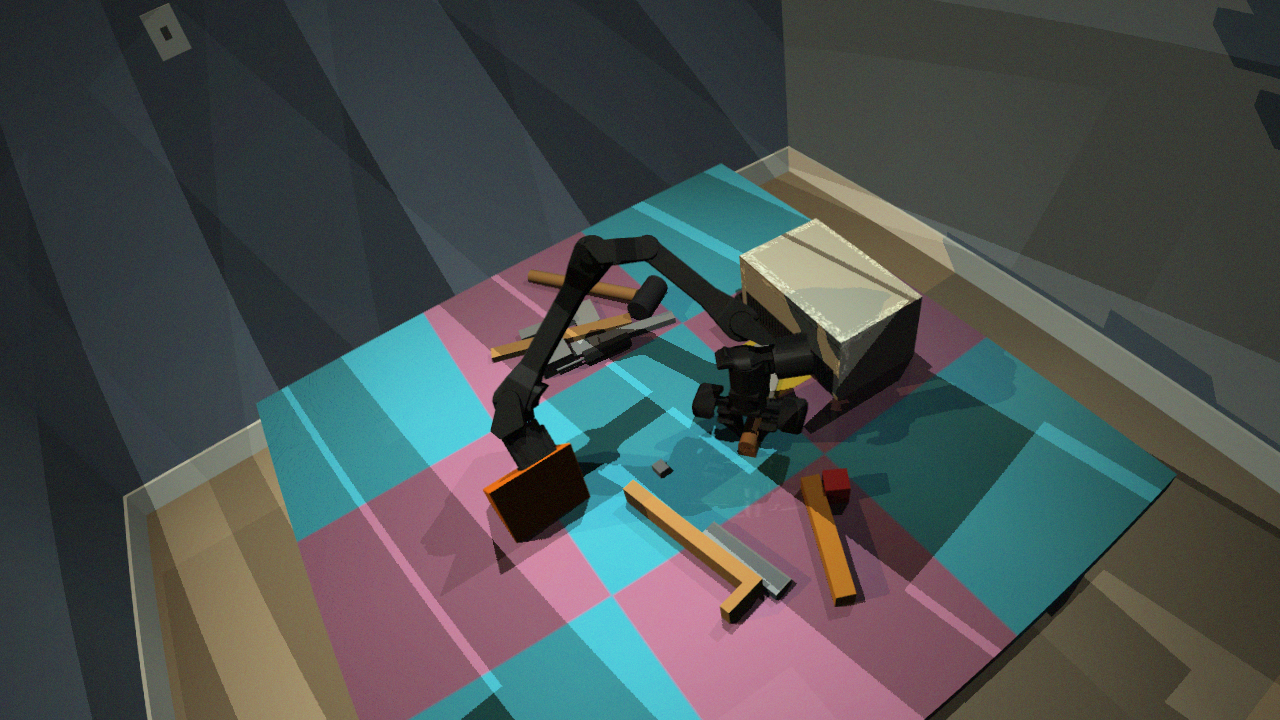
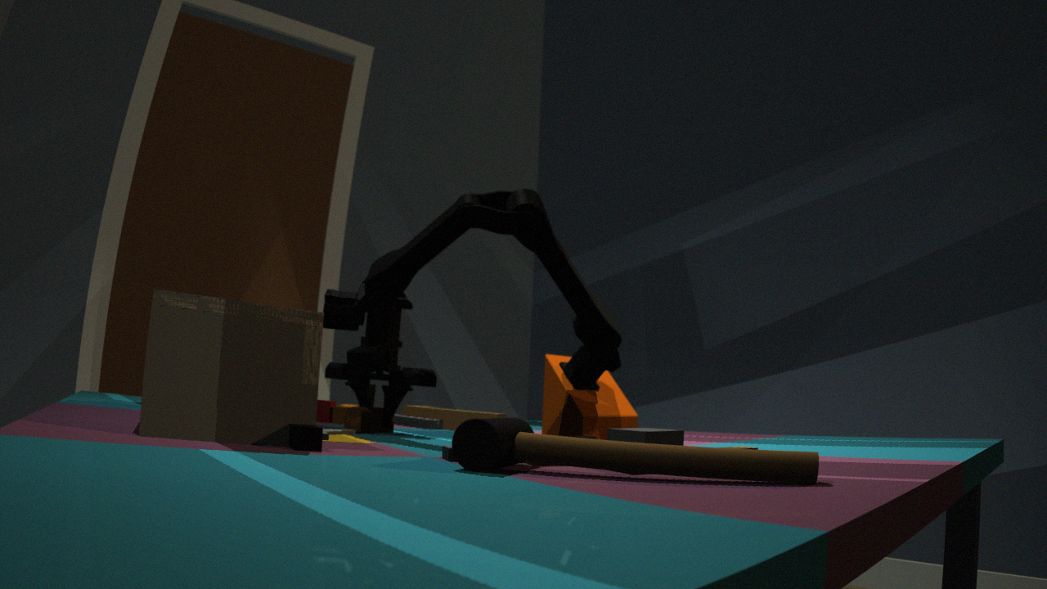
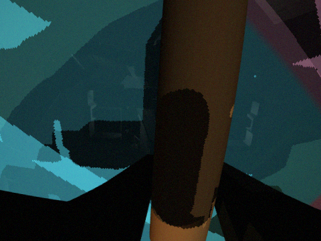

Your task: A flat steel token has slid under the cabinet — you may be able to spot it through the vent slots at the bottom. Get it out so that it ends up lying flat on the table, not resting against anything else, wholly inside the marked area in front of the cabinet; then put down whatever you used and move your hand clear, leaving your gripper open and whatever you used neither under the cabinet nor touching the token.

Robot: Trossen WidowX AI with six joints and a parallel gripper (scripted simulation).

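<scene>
My gripper points down just above the table, in front of the cabinet, shut on a round wooden handle. The handle's near end sticks out past the fingers; its far end is hidden behind the gripper. The pale cabinet stands at the back. Parts of the yellow marked area show behind the gripper. A small pale patch shows beside the yellow; I cannot tell whether it is the token. The vent slots are hidden.
A black-headed mallet lies near a pile of bars. A hooked wooden stick, a grey bar, a wooden bar, a red cube and a small grey block lie nearer the top camera.
</scene>
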